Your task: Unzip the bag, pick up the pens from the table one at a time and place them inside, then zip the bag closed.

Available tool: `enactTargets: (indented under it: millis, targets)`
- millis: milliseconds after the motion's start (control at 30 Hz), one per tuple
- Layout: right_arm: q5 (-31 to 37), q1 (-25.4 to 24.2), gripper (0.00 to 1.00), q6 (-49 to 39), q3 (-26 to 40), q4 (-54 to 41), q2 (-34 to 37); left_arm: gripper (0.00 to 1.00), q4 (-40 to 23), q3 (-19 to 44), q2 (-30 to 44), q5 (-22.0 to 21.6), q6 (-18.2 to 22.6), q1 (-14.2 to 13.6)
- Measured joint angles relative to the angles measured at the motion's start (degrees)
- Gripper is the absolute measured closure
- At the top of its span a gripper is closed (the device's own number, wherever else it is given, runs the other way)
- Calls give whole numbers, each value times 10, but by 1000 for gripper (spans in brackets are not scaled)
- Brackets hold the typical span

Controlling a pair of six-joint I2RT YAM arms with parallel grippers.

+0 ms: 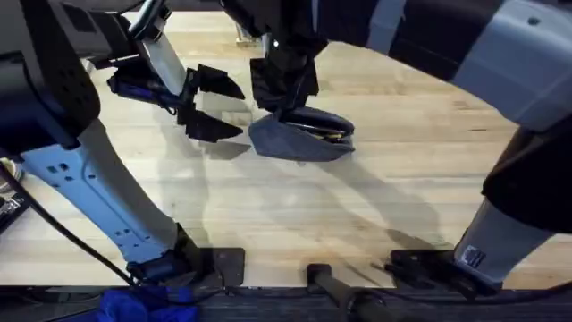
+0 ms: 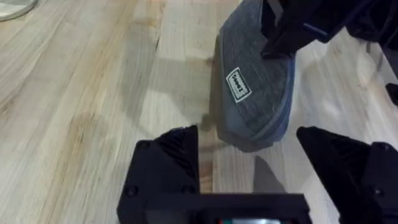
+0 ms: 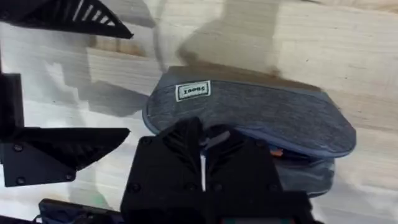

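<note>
1. Left hand [image 1: 217, 107]: it hangs over the left-centre of the surface [image 1: 375, 206], fingers spread wide and holding nothing. From its own wrist camera, the two black fingers [image 2: 168, 162] stand apart on either side of the near end of the bag [image 2: 258, 93], not touching it.

2. Bag [image 1: 299, 139]: grey-blue fabric pouch lying on the surface just right of the left hand, roughly at the middle. A small white label [image 2: 237, 83] shows on its side. In the overhead view the top edge appears parted, with something slim and pale visible at the opening; whether this is a pen cannot be told.

3. Right hand [image 1: 286, 94]: it reaches across from the right and stands directly over the bag, at its upper edge. In the right wrist view the black fingers [image 3: 205, 162] sit close together against the zipper line of the bag [image 3: 273, 115]. It appears to be pinching something at the zipper, but the exact thing held cannot be told.

4. Surface: light wooden planks with visible grain.
</note>
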Motion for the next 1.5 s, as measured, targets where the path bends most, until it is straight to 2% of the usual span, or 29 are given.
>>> enactTargets:
  millis: [467,833,967,1200,1300,1433,1500]
  targets:
    - [0,0,970,0,0,0,0,50,-3,0,0,0,0,-3]
    - [0,-1,970,-2,0,0,0,59,-3,0,0,0,0,-54]
    - [0,-1,970,-2,1,0,0,163,-3,0,0,0,0,-64]
    - [0,-1,970,-2,1,0,0,192,-3,0,0,0,0,-77]
    - [0,-1,970,-2,1,0,0,348,-3,0,0,0,0,-82]
    - [1,-2,970,-2,1,0,0,692,-5,0,0,-2,0,-85]
    - [2,-3,970,-2,1,0,0,901,-4,0,0,0,0,-85]
